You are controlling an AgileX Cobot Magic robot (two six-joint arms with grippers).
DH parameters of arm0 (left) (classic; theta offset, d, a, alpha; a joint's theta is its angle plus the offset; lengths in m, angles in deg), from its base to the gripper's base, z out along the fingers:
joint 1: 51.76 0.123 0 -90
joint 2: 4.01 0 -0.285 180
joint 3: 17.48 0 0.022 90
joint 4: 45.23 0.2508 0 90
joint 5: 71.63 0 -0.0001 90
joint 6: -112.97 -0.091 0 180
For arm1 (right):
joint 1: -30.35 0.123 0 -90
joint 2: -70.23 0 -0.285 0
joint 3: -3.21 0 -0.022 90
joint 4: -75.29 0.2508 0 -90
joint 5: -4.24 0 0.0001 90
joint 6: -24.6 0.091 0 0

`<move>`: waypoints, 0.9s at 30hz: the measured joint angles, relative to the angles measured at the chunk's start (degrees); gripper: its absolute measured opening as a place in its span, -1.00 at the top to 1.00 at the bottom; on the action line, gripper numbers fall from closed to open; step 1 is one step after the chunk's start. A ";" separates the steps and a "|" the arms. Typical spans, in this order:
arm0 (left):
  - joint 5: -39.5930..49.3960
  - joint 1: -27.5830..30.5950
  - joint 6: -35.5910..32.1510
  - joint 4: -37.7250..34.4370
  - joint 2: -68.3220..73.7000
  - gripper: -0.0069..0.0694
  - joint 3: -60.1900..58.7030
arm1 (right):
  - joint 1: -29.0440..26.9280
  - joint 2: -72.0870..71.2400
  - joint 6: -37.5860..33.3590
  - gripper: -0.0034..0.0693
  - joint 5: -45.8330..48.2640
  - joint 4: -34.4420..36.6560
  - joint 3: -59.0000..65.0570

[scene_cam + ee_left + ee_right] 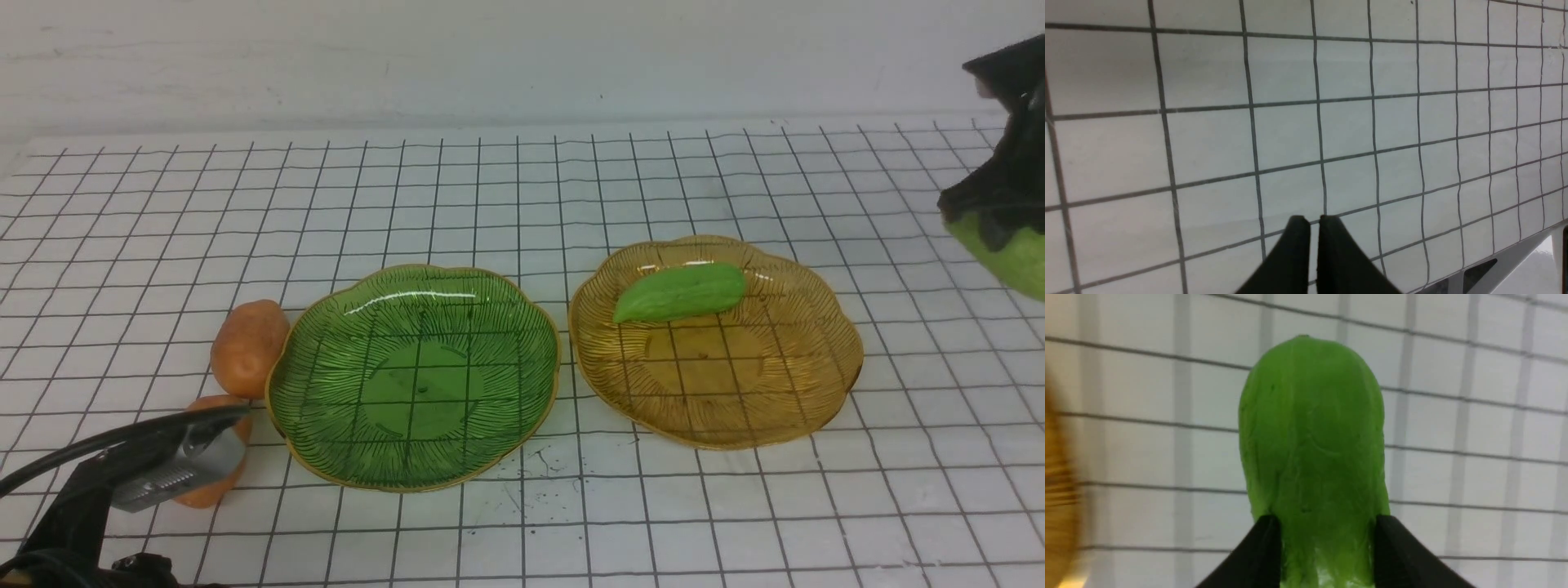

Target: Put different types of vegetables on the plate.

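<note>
While right fingers point(1265, 543) pinch a green gourd point(1314, 457); left fingertips point(1300, 228) pressed together; potatoes point(249, 349) beside green plate point(420, 380)

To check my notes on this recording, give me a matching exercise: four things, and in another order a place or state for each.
Things
1. right tool
2. left tool
3. green plate
4. amber plate

Places and states
A. holds one green gourd inside its rim
B. shut, with nothing between its fingers
C. closed on a green gourd, away from both plates
D. bears no vegetable, with the potatoes beyond its left rim

Pairs: 1-C; 2-B; 3-D; 4-A
</note>
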 joint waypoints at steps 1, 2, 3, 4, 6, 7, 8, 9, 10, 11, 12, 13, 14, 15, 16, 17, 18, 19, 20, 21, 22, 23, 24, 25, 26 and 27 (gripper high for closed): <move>0.00 0.00 0.00 0.00 0.00 0.78 0.00 | 0.00 -0.20 0.19 0.15 0.07 0.82 0.12; 0.00 0.00 0.00 0.00 0.00 0.78 0.00 | 0.00 -1.33 0.60 0.15 0.13 6.26 0.77; 0.00 0.00 0.00 0.00 0.00 0.78 0.00 | 0.00 -2.12 0.83 0.15 0.26 10.28 1.80; 0.00 0.00 0.00 0.00 0.00 0.78 0.00 | 0.00 -2.92 0.83 0.15 0.36 14.53 2.53; -0.06 0.00 0.00 0.00 0.00 0.78 0.00 | 0.79 -3.47 -0.20 0.15 0.55 23.53 5.13; -0.06 0.00 0.00 0.00 0.00 0.78 0.00 | 1.59 -3.47 -0.61 0.15 0.55 26.34 6.13; -0.06 0.00 0.00 0.00 0.00 0.78 0.00 | 2.82 -3.26 -0.76 0.15 0.55 28.17 7.11; -0.06 0.00 0.00 0.00 0.00 0.78 0.00 | 3.96 -2.89 -0.78 0.15 0.61 28.71 7.58; -0.06 0.00 0.00 0.00 0.00 0.78 0.00 | 4.18 -2.80 -0.78 0.15 0.61 28.79 7.58; -0.06 0.00 0.00 0.05 0.00 0.77 0.00 | 5.35 -2.35 -0.83 0.15 0.61 28.72 7.86; -0.06 0.00 0.00 0.05 0.00 0.77 0.00 | 6.28 -1.92 -0.76 0.15 0.61 28.47 7.93; -0.06 0.00 0.00 0.05 0.00 0.73 0.00 | 8.03 -1.04 -0.40 0.15 0.56 28.07 7.93; -0.12 0.00 0.00 0.05 0.00 0.71 0.00 | 9.10 -0.55 -0.27 0.15 0.56 27.81 7.93; -0.16 0.00 0.00 0.05 0.00 0.68 0.00 | 9.94 -0.11 -0.14 0.15 0.51 27.66 7.93; -0.27 0.00 0.00 0.05 0.00 0.66 0.00 | 10.98 0.15 -0.14 0.15 0.45 27.34 7.93; -0.33 0.00 0.00 0.05 0.00 0.64 0.00 | 11.18 0.22 -0.14 0.15 0.45 27.26 7.93; -0.63 0.00 0.05 0.05 0.00 0.56 0.20 | 13.17 0.60 -0.10 -0.02 0.45 26.14 7.93; -0.74 0.00 0.05 0.05 0.00 0.50 0.31 | 13.91 0.61 -0.10 -0.18 0.29 25.40 7.93; -0.82 0.00 0.05 0.05 0.00 0.49 0.30 | 14.16 0.61 -0.10 -0.21 0.28 25.22 7.93; -1.07 0.00 0.11 0.21 0.00 0.42 0.59 | 14.72 0.61 0.17 -0.41 -0.05 24.77 7.93; -1.60 0.00 0.16 0.42 0.00 0.35 0.88 | 15.00 0.61 0.65 -0.63 -0.25 24.37 7.93; -1.80 0.00 0.16 0.82 0.00 0.28 1.32 | 15.06 0.61 1.22 -0.77 -0.17 24.17 7.93; -1.93 0.00 0.23 1.51 0.00 0.22 1.95 | 15.06 0.61 1.63 -0.83 -0.11 23.94 7.93; -1.98 0.00 0.39 2.13 0.00 0.18 2.44 | 15.06 0.61 2.02 -0.90 -0.06 23.50 7.93; -1.98 0.00 0.54 3.19 0.00 0.12 3.23 | 15.06 0.61 2.36 -0.93 -0.06 23.05 7.93; -1.98 0.00 0.87 4.41 0.00 0.07 4.16 | 15.06 0.61 2.77 -0.96 -0.06 22.41 7.93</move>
